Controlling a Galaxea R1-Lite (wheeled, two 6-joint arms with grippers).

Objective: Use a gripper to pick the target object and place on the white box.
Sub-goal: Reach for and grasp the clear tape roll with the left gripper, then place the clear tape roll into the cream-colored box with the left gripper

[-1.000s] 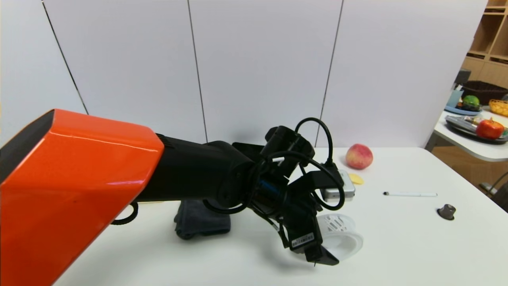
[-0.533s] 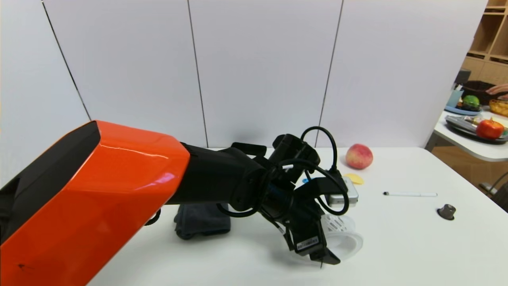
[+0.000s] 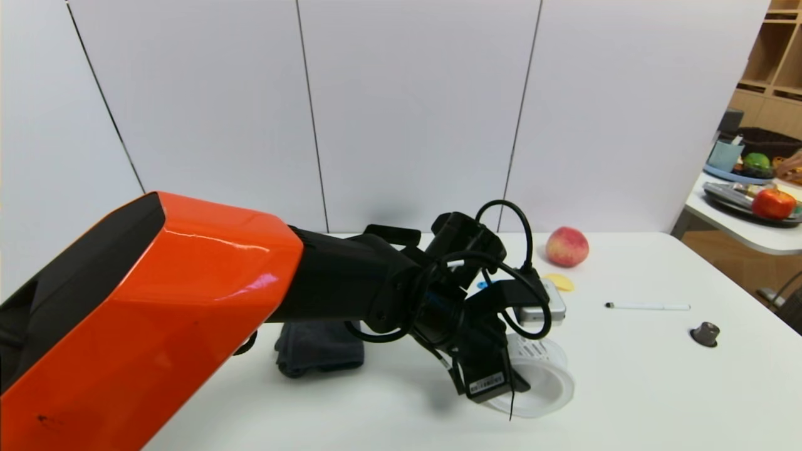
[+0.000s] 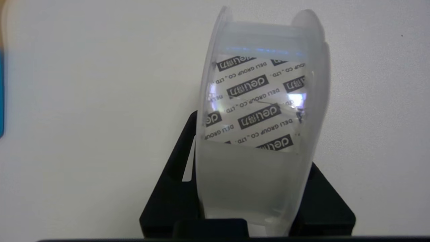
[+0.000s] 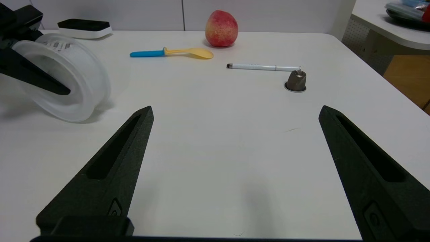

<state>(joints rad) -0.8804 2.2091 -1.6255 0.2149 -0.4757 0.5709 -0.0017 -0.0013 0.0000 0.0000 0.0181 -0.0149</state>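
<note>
The left arm reaches across the counter from the 9 o'clock side of the head view, its orange shell low and near, the black forearm angling down toward the centre. Its left gripper is clenched on the target object, a white spool tipped up on its rim and resting on the counter. In the left wrist view the spool's translucent wall with printed tape fills the space between the black fingers, one finger on each flank. The right wrist view shows a pointed finger lying across the spool's open face.

The right gripper hangs level over bare counter, released, its two fingers spread wide, well apart from the spool.

Around the spool in the head view: a dark folded cloth at 9 o'clock, partly under the arm; a silver-edged flat device just behind at 12 o'clock, half hidden by cables; a peach farther back; a pen and a small dark cap at 3 o'clock. The right wrist view also shows a blue-and-yellow spoon near the peach.
</note>
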